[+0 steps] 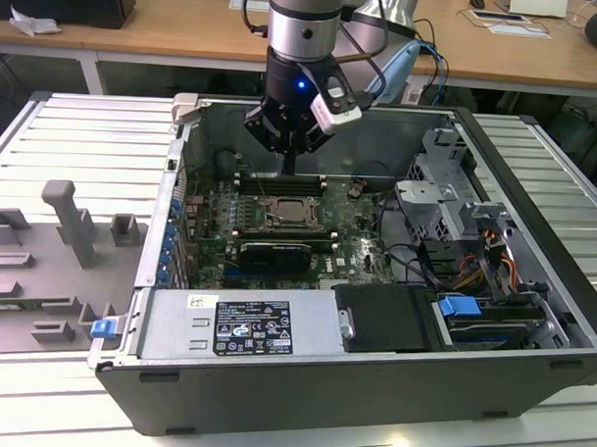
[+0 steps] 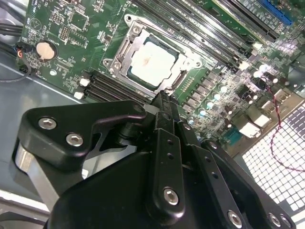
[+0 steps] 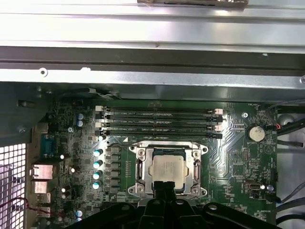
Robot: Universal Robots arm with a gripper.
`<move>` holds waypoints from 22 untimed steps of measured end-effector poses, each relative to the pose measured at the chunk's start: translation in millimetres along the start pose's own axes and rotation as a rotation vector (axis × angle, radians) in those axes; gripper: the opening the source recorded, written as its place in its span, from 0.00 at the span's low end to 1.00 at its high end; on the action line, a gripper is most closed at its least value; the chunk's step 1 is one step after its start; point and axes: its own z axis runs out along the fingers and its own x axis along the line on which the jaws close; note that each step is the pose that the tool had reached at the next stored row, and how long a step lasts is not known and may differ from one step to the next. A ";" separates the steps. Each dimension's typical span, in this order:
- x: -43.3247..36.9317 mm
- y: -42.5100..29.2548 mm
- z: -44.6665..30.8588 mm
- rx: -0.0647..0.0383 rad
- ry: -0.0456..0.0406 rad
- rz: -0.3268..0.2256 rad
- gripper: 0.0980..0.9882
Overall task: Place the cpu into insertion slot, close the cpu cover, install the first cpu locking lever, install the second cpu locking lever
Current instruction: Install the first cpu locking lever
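Showing one cpu point(image 3: 167, 171) seated, eight memory slots point(image 3: 159, 123).

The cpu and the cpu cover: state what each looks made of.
The cpu: top looks like pale, matte silver-grey metal, evenly dull with soft glare in both wrist views. The cpu cover: seemingly thin stamped steel, bright and shinier, catching sharp highlights along its edges; the exact alloy cannot be told.

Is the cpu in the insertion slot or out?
In. In the first wrist view the cpu lies flat and level inside the insertion slot.
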 end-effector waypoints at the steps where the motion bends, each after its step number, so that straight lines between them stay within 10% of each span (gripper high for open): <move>1: 0.0 0.0 0.0 0.000 0.0001 -0.007 0.01; 11: 1.2 0.0 0.2 0.000 0.0028 -0.112 0.01; 22: 12.3 0.4 1.2 -0.001 0.0003 -0.065 0.01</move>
